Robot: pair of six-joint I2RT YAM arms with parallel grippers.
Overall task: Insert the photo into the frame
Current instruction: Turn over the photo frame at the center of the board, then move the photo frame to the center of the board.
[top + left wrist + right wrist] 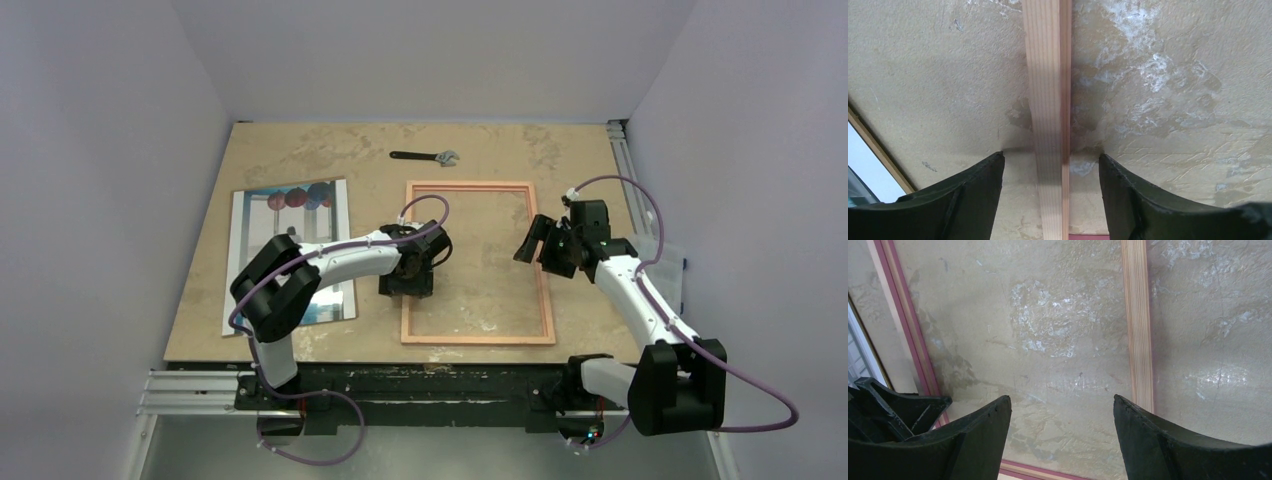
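From above, I see the frame [478, 262] lying flat on the table [300, 150], wood-coloured back up. My left gripper [405, 280] sits over its left rail and my right gripper [533, 243] over its right rail. The photo [290, 215] lies picture side up well to the left of the left claw, partly under that arm, and a wrench [425, 156] lies beyond both claws near the far edge. On the left wrist camera, the left gripper [1049, 157] is open, its fingers [983, 185] straddling the frame [1048, 100] rail with a gap on each side. On the right wrist camera, the right gripper [1062, 400] is open and holds nothing, with the frame [1135, 315] rail just ahead of its right finger.
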